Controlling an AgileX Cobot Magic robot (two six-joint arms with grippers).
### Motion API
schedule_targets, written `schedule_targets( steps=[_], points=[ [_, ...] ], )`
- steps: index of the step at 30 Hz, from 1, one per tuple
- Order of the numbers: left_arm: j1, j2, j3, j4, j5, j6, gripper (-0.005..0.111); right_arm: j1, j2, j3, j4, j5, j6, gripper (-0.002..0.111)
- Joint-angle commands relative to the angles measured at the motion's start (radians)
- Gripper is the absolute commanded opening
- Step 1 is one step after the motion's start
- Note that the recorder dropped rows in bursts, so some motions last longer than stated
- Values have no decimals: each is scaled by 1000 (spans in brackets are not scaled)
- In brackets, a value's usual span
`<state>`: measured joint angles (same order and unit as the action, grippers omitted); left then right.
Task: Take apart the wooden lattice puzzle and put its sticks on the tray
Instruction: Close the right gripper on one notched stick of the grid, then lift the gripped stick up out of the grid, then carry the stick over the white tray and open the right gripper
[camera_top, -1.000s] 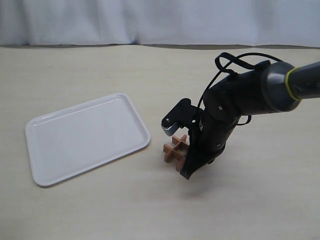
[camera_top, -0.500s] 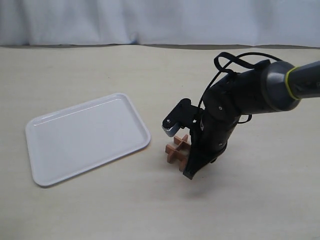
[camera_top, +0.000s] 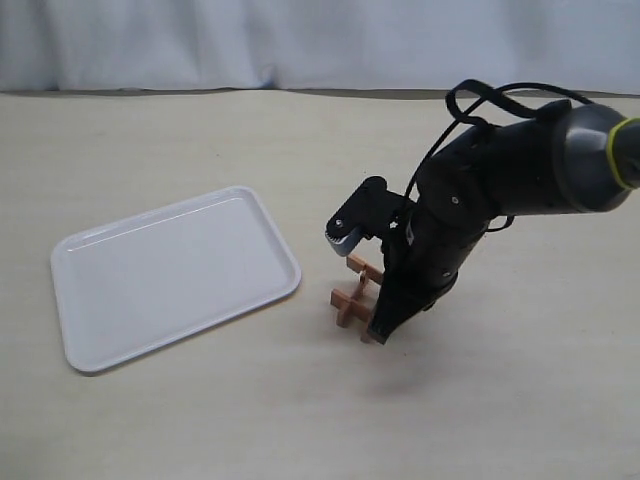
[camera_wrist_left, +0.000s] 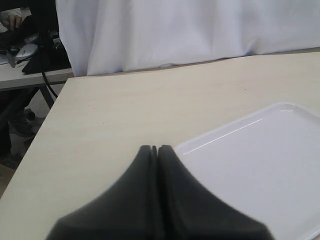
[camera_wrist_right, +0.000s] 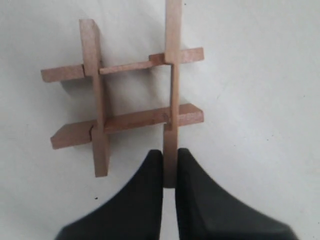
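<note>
The wooden lattice puzzle stands on the table just right of the tray, tipped, with its far side raised. My right gripper is shut on the near end of one stick, which still crosses both cross sticks. The other three sticks stay interlocked. My left gripper is shut with nothing in it, hovering by a corner of the white tray; it is out of the exterior view. The tray holds nothing.
The right arm with its looped cable leans in from the right over the puzzle. A white curtain hangs behind the table's far edge. In the left wrist view the table edge drops away beside a cluttered desk.
The right arm has shifted slightly right and up. The puzzle has tipped, its far end lifting off the table with the held stick.
</note>
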<state>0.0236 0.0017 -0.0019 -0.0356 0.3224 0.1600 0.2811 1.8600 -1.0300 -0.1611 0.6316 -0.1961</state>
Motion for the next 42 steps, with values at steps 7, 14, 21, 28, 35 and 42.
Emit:
schedule_targets(
  steps=[7, 14, 21, 28, 35, 42],
  points=[
    [-2, -2, 2, 1, -13, -1, 0, -4, -42, -4, -7, 25, 1, 4],
    [-2, -2, 2, 0, -13, -1, 0, -4, -92, -4, -7, -6, 1, 4],
    [-2, -2, 2, 0, -13, -1, 0, -4, -103, -4, -7, -126, 1, 4],
    [-2, -2, 2, 0, -13, -1, 0, -4, -103, -4, 32, -142, 1, 4],
    [-2, -2, 2, 0, -13, -1, 0, 1, -92, -4, 293, -317, 1, 4],
    [-2, -2, 2, 0, -13, -1, 0, 77, -90, -4, 371, -502, -2, 4]
  ],
)
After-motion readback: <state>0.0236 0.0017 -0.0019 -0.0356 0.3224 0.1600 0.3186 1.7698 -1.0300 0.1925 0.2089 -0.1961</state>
